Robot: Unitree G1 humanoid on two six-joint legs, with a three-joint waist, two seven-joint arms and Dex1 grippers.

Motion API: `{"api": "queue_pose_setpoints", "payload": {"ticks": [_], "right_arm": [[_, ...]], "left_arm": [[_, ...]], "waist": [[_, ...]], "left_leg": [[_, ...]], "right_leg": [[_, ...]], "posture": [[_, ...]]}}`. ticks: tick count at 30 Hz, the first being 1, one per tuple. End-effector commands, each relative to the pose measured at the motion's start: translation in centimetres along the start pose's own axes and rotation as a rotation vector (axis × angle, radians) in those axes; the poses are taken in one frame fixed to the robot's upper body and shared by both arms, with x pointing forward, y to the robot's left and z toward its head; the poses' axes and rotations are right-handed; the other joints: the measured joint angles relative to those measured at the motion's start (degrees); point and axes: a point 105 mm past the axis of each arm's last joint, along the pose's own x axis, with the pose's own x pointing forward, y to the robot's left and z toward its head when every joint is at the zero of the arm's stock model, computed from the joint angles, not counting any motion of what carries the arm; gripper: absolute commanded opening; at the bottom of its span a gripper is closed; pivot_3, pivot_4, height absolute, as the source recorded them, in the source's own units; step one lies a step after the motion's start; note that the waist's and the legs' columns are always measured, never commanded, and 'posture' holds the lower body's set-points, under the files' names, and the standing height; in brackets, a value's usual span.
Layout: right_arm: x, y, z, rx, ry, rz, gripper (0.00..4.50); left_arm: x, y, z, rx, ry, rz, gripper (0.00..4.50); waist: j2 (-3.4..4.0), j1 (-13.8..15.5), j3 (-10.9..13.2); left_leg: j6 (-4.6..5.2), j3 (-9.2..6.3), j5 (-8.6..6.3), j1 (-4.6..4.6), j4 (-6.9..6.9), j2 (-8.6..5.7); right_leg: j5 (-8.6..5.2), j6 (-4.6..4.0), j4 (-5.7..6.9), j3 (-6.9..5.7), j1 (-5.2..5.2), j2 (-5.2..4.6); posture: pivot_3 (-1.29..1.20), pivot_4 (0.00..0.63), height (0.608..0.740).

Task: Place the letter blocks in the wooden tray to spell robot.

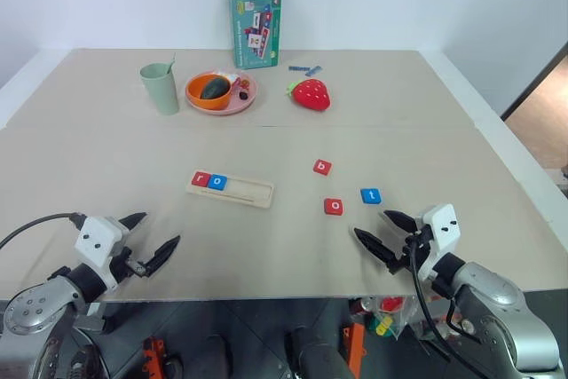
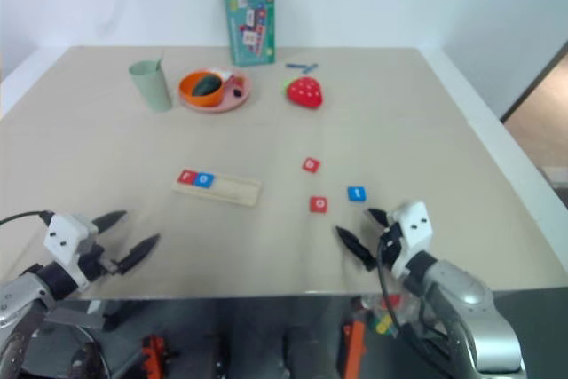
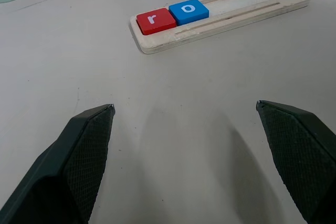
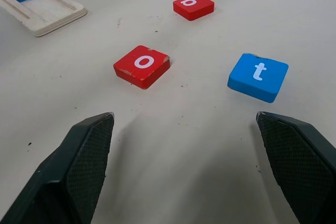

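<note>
Letter blocks: I count two in the wooden tray [image 1: 232, 189], three loose; left gripper [image 1: 155, 239] and right gripper [image 1: 383, 231] both spread, empty.

Green cup [image 1: 161, 87], pink plate [image 1: 244, 101], strawberry toy [image 1: 311, 94], open box [image 1: 256, 26] at table's far side

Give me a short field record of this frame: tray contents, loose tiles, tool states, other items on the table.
tray: long pale wooden tray holding red "r" tile and blue "o" tile at its left end
loose tiles: red "b" tile, red "o" tile, blue "t" tile, all on the table
left tool: open, empty
right tool: open, empty, near the loose tiles
other: green cup, pink plate, red strawberry toy
</note>
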Motion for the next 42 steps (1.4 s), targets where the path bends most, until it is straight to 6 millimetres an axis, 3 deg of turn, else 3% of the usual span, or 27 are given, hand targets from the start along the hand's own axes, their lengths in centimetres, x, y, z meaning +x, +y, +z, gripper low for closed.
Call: {"api": "queue_pose_setpoints", "payload": {"ticks": [1,6,16,21,25,36,42], "right_arm": [[-0.4,0.1,1.3,0.009,-0.034,0.047,4.48],[-1.2,0.9,1.8,0.028,-0.029,0.151,4.48],[-1.4,1.1,1.8,-0.033,-0.02,0.18,4.48],[-0.7,2.0,3.2,-0.115,-0.083,0.231,4.48],[1.3,4.1,5.4,-0.166,-0.156,0.332,4.48],[4.6,8.2,8.2,-0.233,-0.218,0.546,4.48],[5.3,8.9,8.5,-0.269,-0.228,0.577,4.48]], "left_arm": [[0.4,0.2,1.0,0.021,-0.054,-0.035,4.5],[1.7,-0.3,1.5,-0.013,-0.092,-0.11,4.5],[1.9,-0.7,1.3,-0.03,-0.084,-0.186,4.5],[2.3,0.9,2.5,0.108,-0.075,-0.22,4.5],[4.5,0.3,4.0,0.324,-0.025,-0.466,4.5],[10.9,-1.7,7.0,0.47,0.018,-0.87,4.5],[13.4,-2.7,8.6,0.523,0.069,-1.015,4.5]], "waist": [[0.0,0.0,0.0],[-0.03,0.14,-0.02],[-0.02,0.0,-0.01],[-0.04,0.0,0.0],[-0.01,-0.01,0.05],[-0.02,0.31,0.04],[-0.01,0.35,0.04]], "left_leg": [[0.0,0.0,0.0,0.01,0.0,0.0],[0.06,0.05,0.05,0.03,0.08,-0.01],[0.06,0.06,0.04,0.03,0.01,0.02],[0.07,0.07,0.04,0.05,0.05,0.02],[0.12,-0.01,0.11,0.08,0.06,-0.02],[0.19,-0.17,0.07,-0.44,0.05,-0.06],[0.22,-0.61,0.06,-0.61,0.09,-0.11]], "right_leg": [[0.0,0.0,0.0,0.0,0.01,0.0],[0.0,0.0,0.01,-0.01,0.1,-0.03],[0.01,0.02,0.02,-0.04,0.07,-0.01],[0.02,0.01,0.03,-0.04,0.08,0.0],[0.09,-0.1,0.06,-0.08,0.02,0.03],[0.25,0.49,0.16,-0.21,-0.29,0.12],[0.17,0.44,0.24,-0.55,-0.3,0.15]], "posture": [[0.0,0.15,0.74],[0.0,0.15,0.74],[0.0,0.15,0.74],[0.0,0.15,0.74],[0.0,0.15,0.74],[0.0,0.15,0.74],[0.0,0.15,0.74]]}}
